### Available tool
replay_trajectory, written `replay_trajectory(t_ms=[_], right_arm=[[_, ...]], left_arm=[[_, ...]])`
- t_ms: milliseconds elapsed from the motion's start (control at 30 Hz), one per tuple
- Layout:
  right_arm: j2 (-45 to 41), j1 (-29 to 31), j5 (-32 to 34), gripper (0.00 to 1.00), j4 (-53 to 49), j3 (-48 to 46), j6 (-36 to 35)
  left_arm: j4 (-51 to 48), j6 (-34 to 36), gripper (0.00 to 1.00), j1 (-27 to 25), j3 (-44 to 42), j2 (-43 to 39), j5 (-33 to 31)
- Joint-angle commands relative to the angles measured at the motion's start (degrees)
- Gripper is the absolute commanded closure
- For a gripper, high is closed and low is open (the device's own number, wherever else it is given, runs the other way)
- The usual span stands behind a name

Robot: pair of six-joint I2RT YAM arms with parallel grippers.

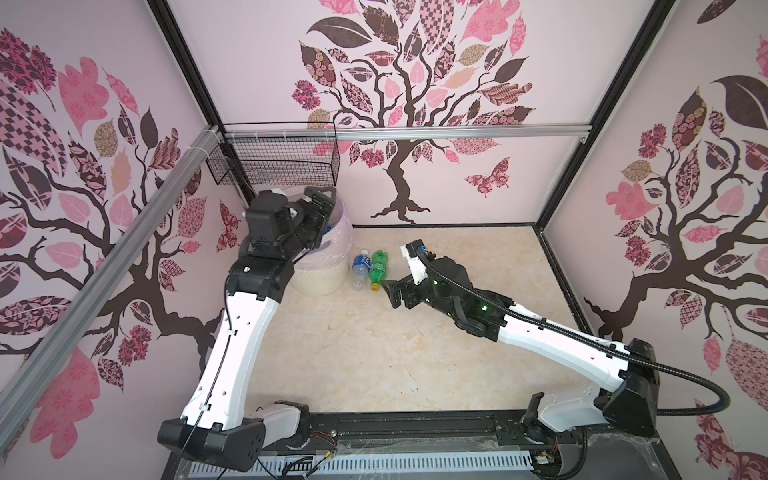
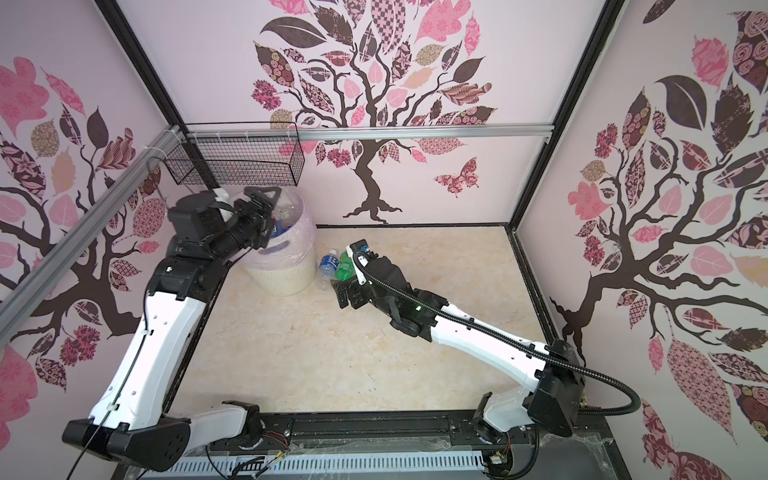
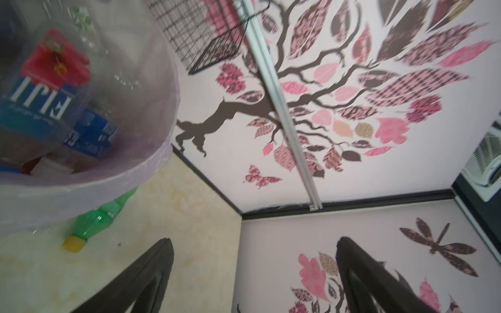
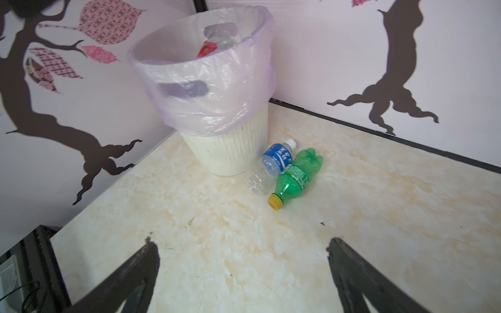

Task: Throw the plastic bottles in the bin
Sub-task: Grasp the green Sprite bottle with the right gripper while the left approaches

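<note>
Nearly done, one pair to go

The left claw point(image 3: 254, 241) hangs over the mouth of the bin point(image 4: 225, 151), spread wide with nothing between its jaws, and binned bottles point(image 3: 40, 89) lie inside. Just right of the bin's foot, on the desk point(image 1: 374, 353), a clear bottle point(image 4: 275, 160) with a blue label lies on its side, white cap toward the bin's far side. A green bottle point(image 4: 295, 173) lies snug against it, parallel but head to tail, yellow cap toward the bin's near side. Further right of the bin the right claw point(image 4: 242, 241), spread and empty, faces the pair. Both look empty to me: light, thin-walled, slick, likely to roll or crumple. I'd take either across its labelled middle, square to its length
</note>
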Motion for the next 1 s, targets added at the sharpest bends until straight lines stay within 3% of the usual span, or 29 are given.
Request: replay_trajectory(t_ms=[0, 233, 700, 967], right_arm=[[1.54, -4.16, -0.53, 0.01, -2.07, 0.09, 6.2], [9.15, -11.18, -8.74, 0.01, -0.33, -1.06, 13.77], [31.93, -12.83, -23.64, 0.05, 6.61, 7.64, 25.54], [41.49, -12.83, -27.99, 0.12, 9.23, 14.13, 30.32]], left_arm=[[-0.71, 5.98, 0.03, -3.29, -3.58, -1.21, 0.82], [-0.98, 10.19, 0.03, -9.0, -13.92, -1.29, 2.55], [-0.31, 13.45, 0.03, -8.68, -31.82, -3.63, 4.38], [1.01, 13.97, 0.03, -3.95, -38.78, -5.56, 7.99]])
